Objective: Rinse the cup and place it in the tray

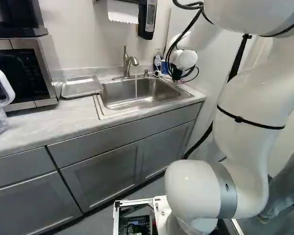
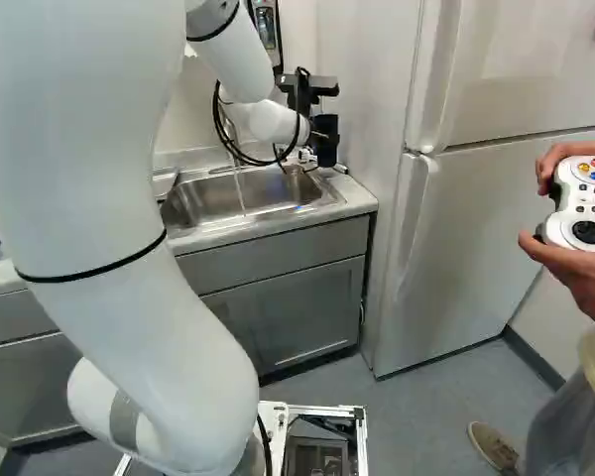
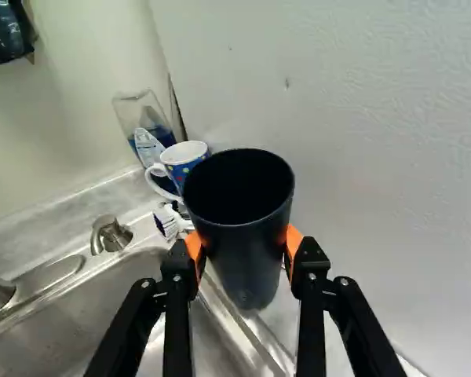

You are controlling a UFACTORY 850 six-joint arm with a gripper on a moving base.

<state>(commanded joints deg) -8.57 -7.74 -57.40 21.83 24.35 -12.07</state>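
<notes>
Nearest, a white robot arm rises from its base and reaches over a grey counter toward the far right corner of a steel sink. A thin stream of water falls into the basin, presumably left running so the cup can be rinsed under it. Beyond the counter's front edge, left of the sink in the left base view, lies a shallow metal tray, near enough to serve as the cup's final place. The curved faucet stands behind the basin.

At the sink's far right corner is the task's cup, dark, tall and upright, its mouth open. The black gripper is grasping it, with orange pads pressed to opposite sides below the rim. That hold probably steadies the tapering wall and leaves the mouth free for water; a light squeeze could let the smooth side slip. Whether the base bears on the surface below cannot be told. The next move likely calls for clearing the neighbours, then carrying the cup to the stream.

Farthest, just beyond the cup, a patterned mug and a clear bottle with blue liquid sit close to the wall.
</notes>
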